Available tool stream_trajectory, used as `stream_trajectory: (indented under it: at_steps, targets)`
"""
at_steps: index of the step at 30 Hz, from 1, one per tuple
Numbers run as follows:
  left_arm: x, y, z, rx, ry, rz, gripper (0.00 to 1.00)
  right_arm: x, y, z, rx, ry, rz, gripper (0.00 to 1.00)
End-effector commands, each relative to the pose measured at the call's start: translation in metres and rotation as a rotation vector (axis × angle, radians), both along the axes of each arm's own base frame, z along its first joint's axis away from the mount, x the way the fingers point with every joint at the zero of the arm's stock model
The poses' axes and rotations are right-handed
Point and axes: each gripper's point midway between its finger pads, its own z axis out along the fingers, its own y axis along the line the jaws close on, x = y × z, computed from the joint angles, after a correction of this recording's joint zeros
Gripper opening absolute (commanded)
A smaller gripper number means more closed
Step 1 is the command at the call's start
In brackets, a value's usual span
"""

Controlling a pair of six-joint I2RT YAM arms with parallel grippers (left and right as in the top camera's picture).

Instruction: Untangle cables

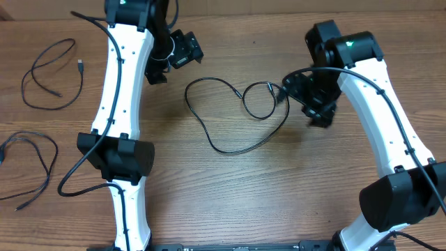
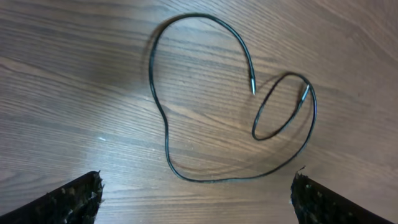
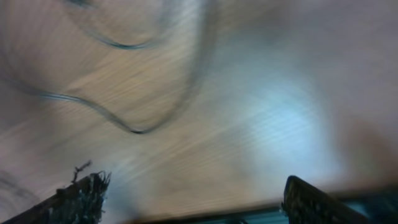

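On the wooden table point(image 1: 279, 202), the left gripper point(image 2: 196, 177) hangs with jaws wide apart above the looped centre cable point(image 1: 207, 138), the blurred right gripper point(image 3: 198, 179) seems likewise apart, while a second cable point(image 1: 33, 70) and third cable point(image 1: 50, 167) lie far left.

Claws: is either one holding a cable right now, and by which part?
Nothing is held. The left claw and right claw are both open, clear of the looped cable.

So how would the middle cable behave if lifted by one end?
Probably floppy: the middle cable lies in loose curves, so it should drape. Being thin, likely light. Pushed, it would probably bend and slide, not roll.
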Motion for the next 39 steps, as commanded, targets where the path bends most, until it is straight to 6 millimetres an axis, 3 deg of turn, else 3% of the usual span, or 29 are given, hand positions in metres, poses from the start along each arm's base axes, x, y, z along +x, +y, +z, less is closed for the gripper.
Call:
stream_trajectory:
  at_steps: [1,2,7,11,13,19,22,26,30,32,39]
  targets:
    - [-0.014,-0.017,0.031,-0.004,-0.081,-0.073,0.99,-0.019,-0.045,0.035,-0.174,-0.094,-0.08,0.88]
    - [-0.018,-0.022,0.036,-0.009,-0.089,-0.076,1.0,-0.025,-0.046,0.05,-0.161,-0.152,-0.062,0.98]
    - [-0.037,-0.07,0.048,-0.05,-0.085,-0.026,1.0,-0.08,-0.066,0.137,-0.127,-0.505,-0.113,1.0]
    - [-0.049,-0.112,0.048,-0.018,-0.111,0.083,1.0,-0.123,-0.082,0.176,-0.12,-0.713,-0.152,1.0]
    - [-0.057,-0.127,0.048,-0.009,-0.106,0.185,1.0,-0.136,-0.086,0.185,-0.112,-0.767,-0.161,1.0]
    - [-0.085,-0.175,0.032,-0.041,-0.029,0.523,1.0,-0.154,-0.088,0.194,-0.091,-0.827,-0.168,1.0]
    - [-0.083,-0.182,0.012,0.008,-0.033,0.596,1.0,-0.153,-0.088,0.193,-0.092,-0.825,-0.167,1.0]
    - [-0.079,-0.191,-0.032,0.06,0.057,0.698,1.0,-0.153,-0.088,0.193,-0.093,-0.824,-0.167,1.0]
    - [-0.085,-0.225,-0.088,0.034,0.261,0.766,1.0,-0.153,-0.088,0.191,-0.097,-0.817,-0.163,1.0]
    - [-0.081,-0.245,-0.105,-0.009,0.296,0.756,0.99,-0.152,-0.089,0.189,-0.102,-0.811,-0.163,1.0]
    - [-0.077,-0.253,-0.142,0.019,0.316,0.854,1.0,-0.148,-0.088,0.17,-0.117,-0.751,-0.156,1.0]
